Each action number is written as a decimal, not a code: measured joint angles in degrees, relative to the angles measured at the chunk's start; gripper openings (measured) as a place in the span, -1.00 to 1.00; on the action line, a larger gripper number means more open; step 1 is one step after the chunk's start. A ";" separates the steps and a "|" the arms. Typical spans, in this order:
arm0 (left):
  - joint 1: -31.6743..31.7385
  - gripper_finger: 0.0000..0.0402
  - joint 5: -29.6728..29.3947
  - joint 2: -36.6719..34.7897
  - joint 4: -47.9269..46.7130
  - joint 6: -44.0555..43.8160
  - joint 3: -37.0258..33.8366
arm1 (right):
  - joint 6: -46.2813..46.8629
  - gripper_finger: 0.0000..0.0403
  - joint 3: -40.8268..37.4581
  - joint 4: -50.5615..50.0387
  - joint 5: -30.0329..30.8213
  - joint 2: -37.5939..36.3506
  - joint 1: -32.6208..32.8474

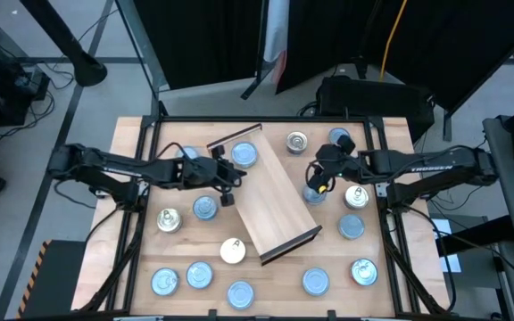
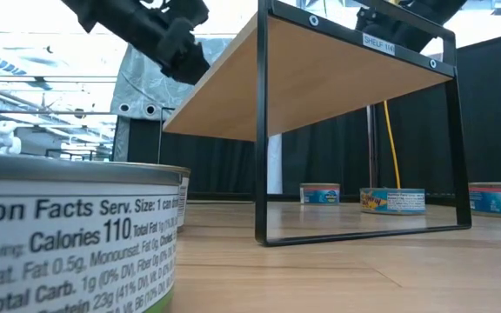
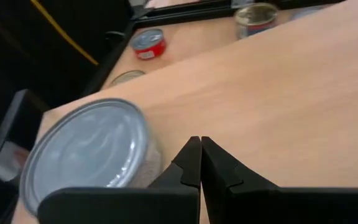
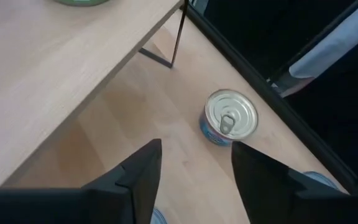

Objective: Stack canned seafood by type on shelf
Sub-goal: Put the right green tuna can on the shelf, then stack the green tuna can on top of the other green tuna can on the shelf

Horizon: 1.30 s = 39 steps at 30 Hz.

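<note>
The shelf (image 1: 273, 198) is a light-wood board on thin dark legs (image 2: 261, 130), lying slantwise at the table's middle. One blue-white tin (image 1: 244, 154) (image 3: 92, 152) stands on its far end. Several more tins lie scattered on the table, such as a silver one (image 1: 297, 141) (image 4: 230, 118) and a cream one (image 1: 233, 251). My left gripper (image 1: 230, 175) (image 3: 201, 163) is shut, low over the shelf's left edge beside that tin. My right gripper (image 1: 320, 176) (image 4: 194, 171) is open, hovering off the shelf's right edge above a blue tin (image 1: 315, 193). My left gripper's shut fingers (image 3: 188, 165) stand close beside the side wall (image 3: 151, 165) of the blue-white tin on the shelf. Whether they touch the tin or the board, I cannot tell.
Tins ring the shelf: a row along the near edge (image 1: 199, 275) (image 1: 316, 282), some on the left (image 1: 168, 219) and right (image 1: 356, 197). A dark frame (image 1: 266, 119) borders the table. One tin (image 2: 68, 235) stands right before the low camera. Bare wood lies under the shelf.
</note>
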 joint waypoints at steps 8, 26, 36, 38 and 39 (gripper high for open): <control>2.61 -0.99 -6.47 2.11 0.25 0.90 0.02 | 0.59 -0.21 -0.02 -0.15 -0.25 -0.67 0.04; -0.12 -0.99 -15.56 -10.48 -9.69 -5.20 1.97 | 0.87 -0.27 -0.02 -5.83 -0.43 -0.67 0.06; 11.00 -0.99 -21.59 -25.85 -35.66 -28.95 3.13 | -1.08 -0.27 -0.07 -7.56 -0.41 -0.64 0.07; 16.54 -0.99 -15.22 -26.55 -39.12 -29.17 3.13 | -1.53 -0.27 -0.07 -7.54 -0.39 -0.64 0.07; 19.22 -0.99 -12.51 -26.61 -40.77 -29.18 3.13 | -1.53 -0.27 -0.07 -7.54 -0.39 -0.64 0.07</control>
